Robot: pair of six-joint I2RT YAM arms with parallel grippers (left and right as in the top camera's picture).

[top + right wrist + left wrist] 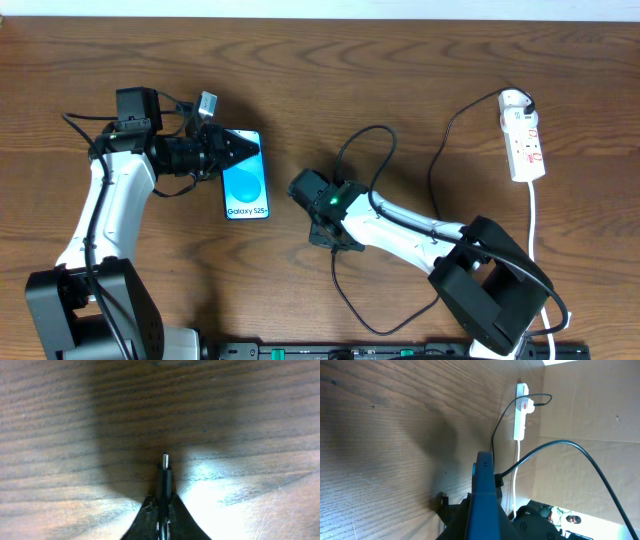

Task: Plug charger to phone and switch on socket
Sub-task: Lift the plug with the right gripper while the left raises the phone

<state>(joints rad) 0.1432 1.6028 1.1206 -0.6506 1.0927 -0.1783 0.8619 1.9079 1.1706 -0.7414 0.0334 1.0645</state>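
Closest to the right wrist lens, the right gripper point(161, 501) pinches the charger point(164, 480) in a narrow grip between its dark fingers point(147, 522). The small metal tip juts past them over the wooden table point(60, 420); whether it touches the wood cannot be told. Only this view shows the tip. Overhead, the gripper's body hides it, to the right of the phone point(246, 185) and apart from it.

The left gripper point(232, 150) is closed on the phone's top end, and overhead its fingertips are lost against the black frame. The left wrist view gives the phone edge-on — a blue sliver, the screen unseen.

The power strip point(524, 140) lies well to the right of the phone, with the black cable reaching its rounded end. Its switch is too small to read.
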